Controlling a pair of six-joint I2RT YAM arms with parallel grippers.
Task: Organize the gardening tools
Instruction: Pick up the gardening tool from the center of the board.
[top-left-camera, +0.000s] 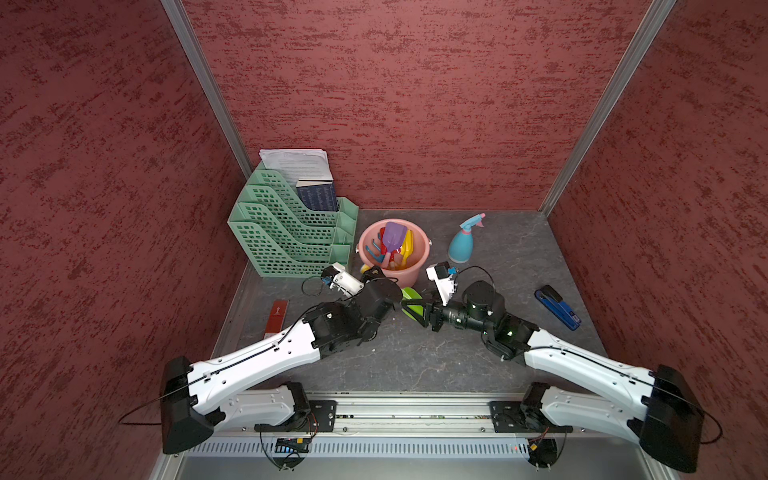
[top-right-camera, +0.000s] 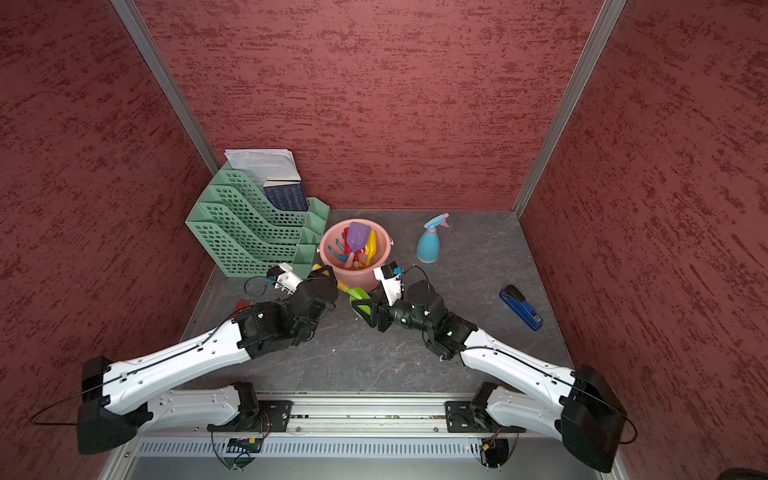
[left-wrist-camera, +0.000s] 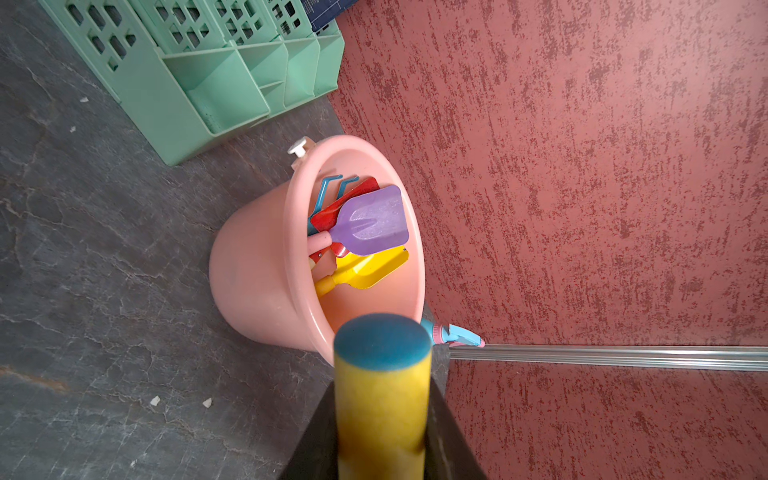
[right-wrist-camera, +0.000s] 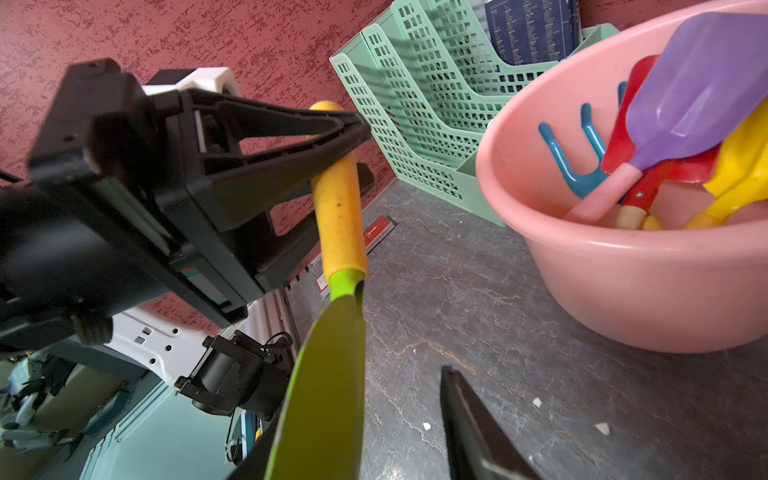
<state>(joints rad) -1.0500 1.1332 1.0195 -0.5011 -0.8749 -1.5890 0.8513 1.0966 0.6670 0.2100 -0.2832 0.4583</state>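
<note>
Arms converge at mid-frame: left gripper (right-wrist-camera: 347, 151) clamps the trowel (right-wrist-camera: 338, 216) handle; right gripper (top-left-camera: 409, 311), jaws parted, straddles its blade.

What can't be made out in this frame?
- Right gripper: whether it clamps the green trowel; in the right wrist view, the blade hides one finger.
- Spray bottle: body, left wrist view, behind the trowel's handle.
- Red strip: in a top view, mostly under the left arm.
</note>
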